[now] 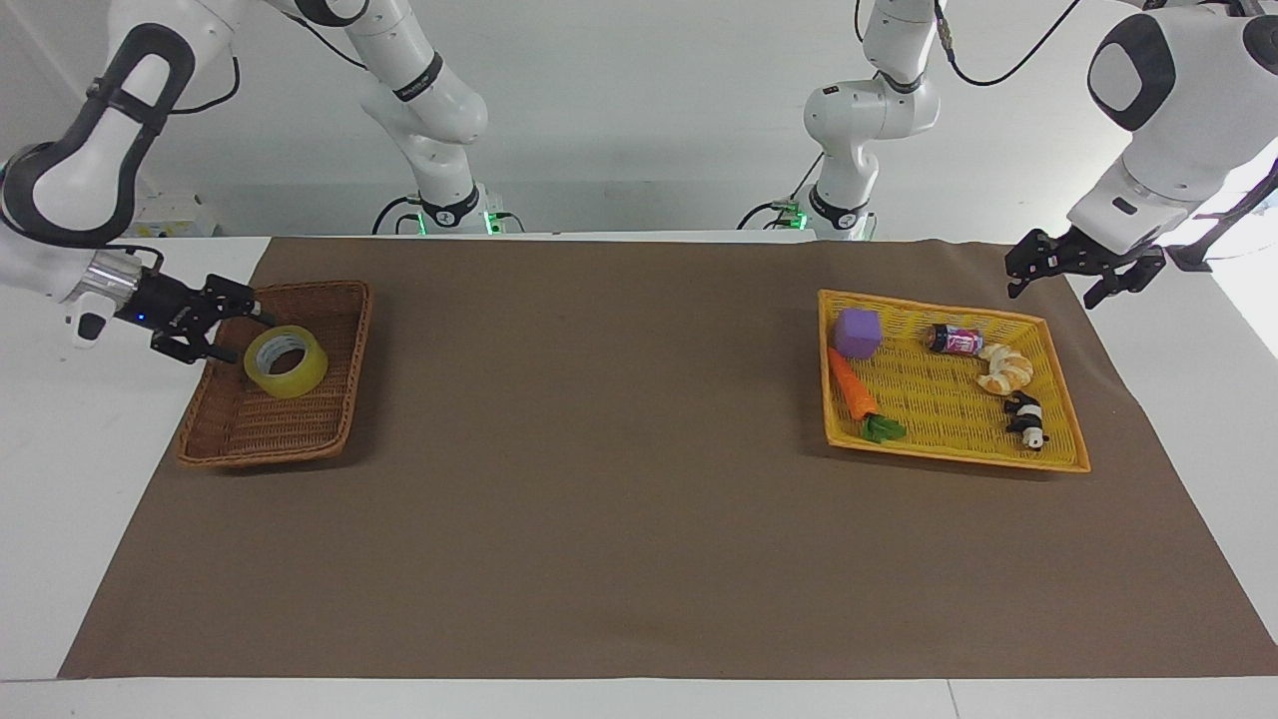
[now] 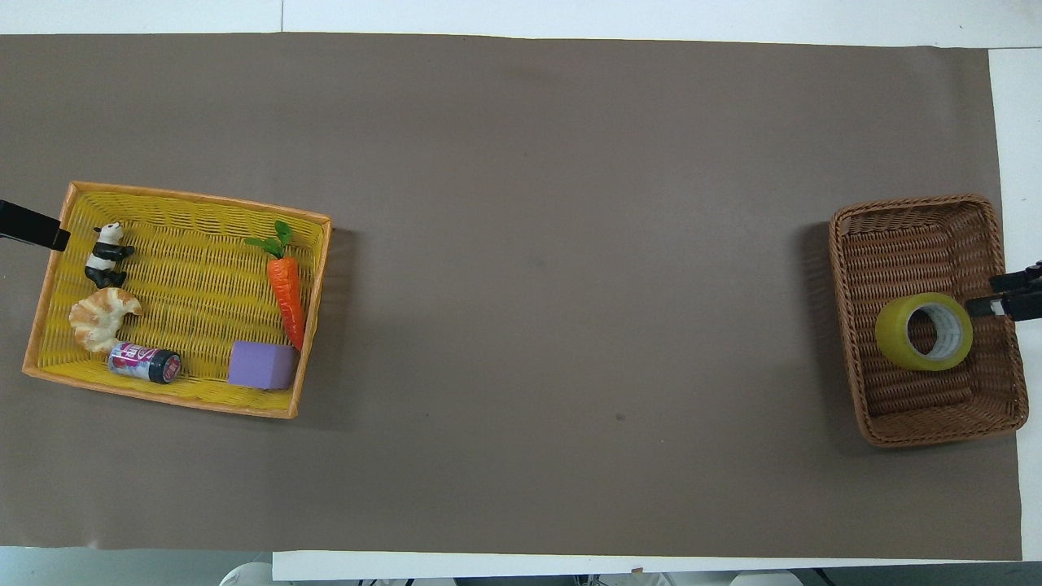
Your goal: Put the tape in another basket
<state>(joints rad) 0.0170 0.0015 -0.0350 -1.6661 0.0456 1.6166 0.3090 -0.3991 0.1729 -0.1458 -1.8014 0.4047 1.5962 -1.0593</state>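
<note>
The yellow tape [image 1: 287, 361] rests tilted in the brown wicker basket [image 1: 361, 330], free of any gripper, at the right arm's end of the table. In the overhead view the tape [image 2: 924, 331] lies in the nearer half of the basket [image 2: 912, 203]. My right gripper [image 1: 245, 335] is open and empty, just beside the tape over the basket's outer rim; it also shows in the overhead view [image 2: 983, 295]. My left gripper [image 1: 1053, 290] is open and empty, raised over the mat by the yellow basket's corner.
The yellow tray-basket [image 1: 929, 305] at the left arm's end holds a purple cube [image 1: 858, 333], a carrot [image 1: 852, 386], a small can [image 1: 954, 340], a croissant [image 1: 1004, 368] and a panda figure [image 1: 1026, 419]. A brown mat [image 1: 599, 449] covers the table.
</note>
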